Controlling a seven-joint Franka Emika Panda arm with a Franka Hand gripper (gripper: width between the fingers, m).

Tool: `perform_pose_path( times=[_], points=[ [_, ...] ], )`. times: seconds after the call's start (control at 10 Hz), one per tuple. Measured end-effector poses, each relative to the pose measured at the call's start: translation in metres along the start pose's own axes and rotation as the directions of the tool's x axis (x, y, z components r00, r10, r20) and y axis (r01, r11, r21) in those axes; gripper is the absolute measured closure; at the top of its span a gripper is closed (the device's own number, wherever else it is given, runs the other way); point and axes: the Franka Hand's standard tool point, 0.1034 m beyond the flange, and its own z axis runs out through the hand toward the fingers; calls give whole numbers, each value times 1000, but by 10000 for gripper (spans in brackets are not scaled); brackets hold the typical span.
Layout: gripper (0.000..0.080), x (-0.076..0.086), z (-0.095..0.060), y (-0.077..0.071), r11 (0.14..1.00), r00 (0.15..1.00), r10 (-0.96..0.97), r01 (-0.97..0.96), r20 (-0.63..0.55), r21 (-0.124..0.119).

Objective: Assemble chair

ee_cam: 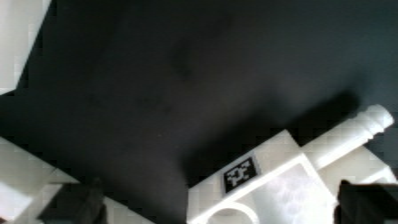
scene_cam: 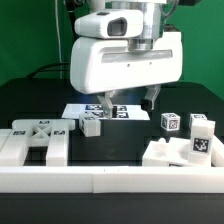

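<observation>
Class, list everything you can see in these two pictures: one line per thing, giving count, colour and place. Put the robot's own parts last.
flat ribbed chair part: one, white, near side at the exterior view's left
small tagged block: one, white, just in front of the marker board
tagged chair pieces: about three, white, clustered at the exterior view's right; exact count unclear
marker board: one, white with black tags, table centre
border wall: one, white, along the near edge
table: one, black, under everything
backdrop: one, green, behind the table
arm: one, white, above the marker board
fingers: two, dark, open and empty, hanging over the table in front of the marker board
</observation>
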Motion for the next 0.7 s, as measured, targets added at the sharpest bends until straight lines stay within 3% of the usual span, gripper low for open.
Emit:
perform_pose_path(
  times=[0.3,0.5,0.7],
  points=[
    [151,-46,12,-7,980,979,198,-198,45,8],
    [151,-67,17,5,992,992,123,-123,28,-2],
    [151,-64,18,0,989,988,149,-150,46,8]
  ],
)
